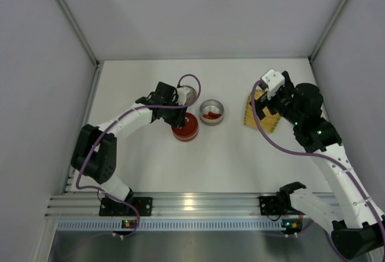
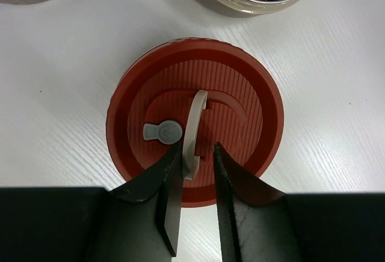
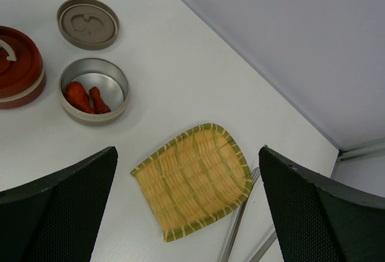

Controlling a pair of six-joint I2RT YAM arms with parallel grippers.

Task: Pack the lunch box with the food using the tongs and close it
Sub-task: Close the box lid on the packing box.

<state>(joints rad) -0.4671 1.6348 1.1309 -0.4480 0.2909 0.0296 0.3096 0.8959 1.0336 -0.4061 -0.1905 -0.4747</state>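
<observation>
Red lid (image 2: 192,75): round and ribbed, filling the middle of the left wrist view. In the right wrist view it sits on a beige-rimmed pot at the left edge of the frame.
Grey handle (image 2: 194,123): a thin arched strap standing up from the lid's centre, with a small grey tab (image 2: 162,131) just left of it.
Left jaws: low over the lid and parted only a little, with one black finger (image 2: 170,202) on each side of the handle's near end. The left finger touches the strap. A sliver of red shows between the strap and the other finger, so nothing is clamped.
Right jaws: spread wide and holding nothing. The two black fingers (image 3: 57,202) fill the lower corners of the right wrist view, above the mat.
Food (image 3: 77,95): red pieces lying in the steel bowl (image 3: 114,75), at the centre of the overhead view just right of the red lid.
Tongs (image 3: 239,220): silver, lying on the white bench (image 3: 180,63) just beside the mat's lower right edge, at the bottom of the right wrist view. Neither arm touches them.
Mat (image 3: 192,180): yellow woven bamboo with a green rim, lower centre of the right wrist view.
Grey lid (image 3: 88,23): upper left of the right wrist view, beyond the bowl and apart from it.
</observation>
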